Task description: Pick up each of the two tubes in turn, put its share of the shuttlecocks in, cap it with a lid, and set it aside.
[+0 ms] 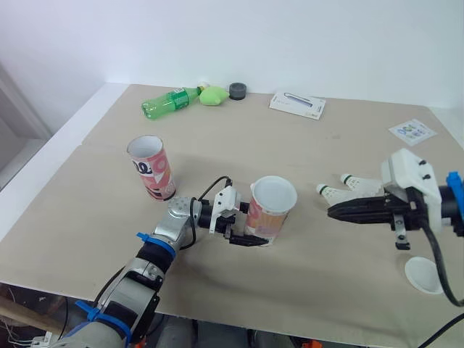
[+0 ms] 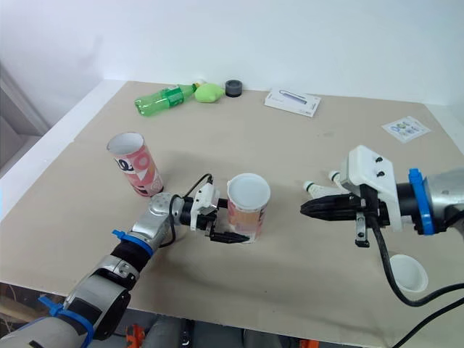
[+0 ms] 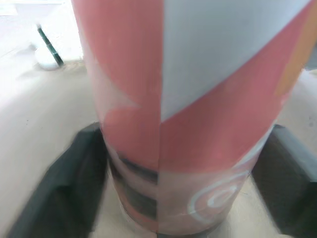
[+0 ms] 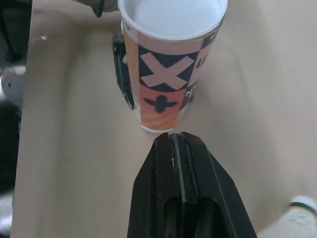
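A pink-and-white tube (image 1: 270,210) with a white lid on stands upright at the table's middle. My left gripper (image 1: 250,233) is opening around its base, one black finger (image 3: 74,188) on each side. A second, open tube (image 1: 152,168) stands to the left, behind that arm. My right gripper (image 1: 332,212) is shut with nothing in it, pointing at the middle tube from the right, a short gap away. Two white shuttlecocks (image 1: 344,187) lie on the table just behind its fingers. A white lid (image 1: 424,275) lies near the front right edge.
At the back of the table lie a green bottle (image 1: 170,100), a green lump (image 1: 212,95), a dark grey round cap (image 1: 237,90) and a flat white box (image 1: 297,105). A printed card (image 1: 412,132) lies at the far right.
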Controlling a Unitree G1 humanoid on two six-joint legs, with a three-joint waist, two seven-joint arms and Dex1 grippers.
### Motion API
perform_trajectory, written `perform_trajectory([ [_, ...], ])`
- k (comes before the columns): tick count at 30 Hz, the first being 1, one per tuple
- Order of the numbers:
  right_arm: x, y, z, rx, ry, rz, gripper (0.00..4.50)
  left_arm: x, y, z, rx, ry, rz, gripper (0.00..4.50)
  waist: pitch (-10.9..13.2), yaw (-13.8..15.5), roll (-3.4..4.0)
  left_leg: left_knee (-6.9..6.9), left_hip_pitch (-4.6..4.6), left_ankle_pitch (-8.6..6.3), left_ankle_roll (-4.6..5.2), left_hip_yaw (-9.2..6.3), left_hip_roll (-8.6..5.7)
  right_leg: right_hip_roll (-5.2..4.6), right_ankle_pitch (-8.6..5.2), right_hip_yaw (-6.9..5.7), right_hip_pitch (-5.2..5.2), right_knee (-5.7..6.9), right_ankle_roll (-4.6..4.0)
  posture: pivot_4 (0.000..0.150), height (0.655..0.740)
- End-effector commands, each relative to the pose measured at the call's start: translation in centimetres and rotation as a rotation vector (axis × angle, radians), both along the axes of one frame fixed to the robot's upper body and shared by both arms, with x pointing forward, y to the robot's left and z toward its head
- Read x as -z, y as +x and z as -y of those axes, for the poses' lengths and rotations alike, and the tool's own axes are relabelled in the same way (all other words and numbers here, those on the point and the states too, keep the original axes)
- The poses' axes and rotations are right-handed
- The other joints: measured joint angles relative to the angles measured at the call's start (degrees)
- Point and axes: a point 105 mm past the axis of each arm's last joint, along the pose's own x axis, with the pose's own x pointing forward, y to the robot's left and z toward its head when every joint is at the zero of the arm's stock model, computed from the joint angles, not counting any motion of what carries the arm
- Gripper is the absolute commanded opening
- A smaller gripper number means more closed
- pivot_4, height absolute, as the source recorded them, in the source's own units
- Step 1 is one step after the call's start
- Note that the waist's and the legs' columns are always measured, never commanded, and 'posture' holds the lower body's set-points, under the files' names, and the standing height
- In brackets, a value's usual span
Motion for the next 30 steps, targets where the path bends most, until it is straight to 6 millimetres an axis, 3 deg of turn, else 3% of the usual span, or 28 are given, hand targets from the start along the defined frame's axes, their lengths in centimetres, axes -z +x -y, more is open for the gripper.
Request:
perform_trajectory([
  [1, 0.8, 0.1, -0.1, 0.013, -0.012, 0.058, 0.95, -0.4, -0.8, -0.3, 0.070, 0.015, 0.011, 4.50, 0.0, 0.0, 0.00, 0.00, 0.00, 0.00, 0.00, -0.02, 0.00, 0.00, 0.00, -0.01, 0.03, -0.01, -0.01, 0.150, 0.7294],
  [5, 1.9, 0.3, 0.8, 0.081, 0.033, 0.011, 2.82, -2.1, -0.1, -0.2, 0.012, -0.054, 0.077, 4.50, 0.0, 0.0, 0.00, -0.01, -0.05, 0.00, 0.00, 0.00, -0.06, -0.04, 0.01, 0.03, 0.00, -0.01, -0.03, 0.150, 0.7294],
  [9, 2.8, -0.2, 1.2, 0.099, 0.060, -0.039, 4.30, -3.6, -0.3, -1.4, 0.028, -0.062, 0.043, 4.50, 0.1, 0.0, -0.06, -0.02, -0.12, 0.00, 0.00, -0.08, -0.06, -0.01, 0.00, 0.00, 0.00, -0.02, -0.04, 0.150, 0.7294],
  [10, 3.0, -0.4, 1.3, 0.103, 0.063, -0.054, 4.47, -3.8, -0.5, -1.9, 0.036, -0.051, 0.047, 4.50, 0.1, 0.0, -0.06, -0.02, -0.12, 0.00, 0.00, -0.08, -0.05, -0.01, 0.00, -0.01, -0.02, -0.02, -0.05, 0.150, 0.7294],
  [18, 5.7, -0.8, 0.1, 0.075, 0.051, -0.120, 4.47, -5.2, -2.3, -5.7, 0.016, 0.005, 0.074, 4.50, 0.1, -0.1, -0.09, -0.05, -0.04, 0.00, 0.00, -0.08, 0.01, 0.01, -0.03, -0.02, 0.03, -0.01, -0.10, 0.150, 0.7294],
  [25, 7.6, 1.1, -1.1, 0.114, 0.073, -0.034, 4.47, -7.2, -4.6, -10.5, -0.130, -0.005, 0.114, 4.50, 0.1, -0.2, -0.13, -0.06, -0.01, 0.00, -0.01, 0.00, 0.12, 0.01, -0.07, -0.02, -0.01, -0.03, -0.07, 0.150, 0.7294],
  [30, 8.5, 1.3, -2.7, 0.086, 0.123, -0.034, 4.47, -8.0, -6.3, -12.0, -0.228, -0.020, 0.103, 4.50, 0.2, 0.1, -0.18, -0.07, -0.01, -0.01, -0.02, 0.00, 0.21, 0.02, -0.24, -0.08, -0.01, -0.02, -0.37, 0.150, 0.7294],
])
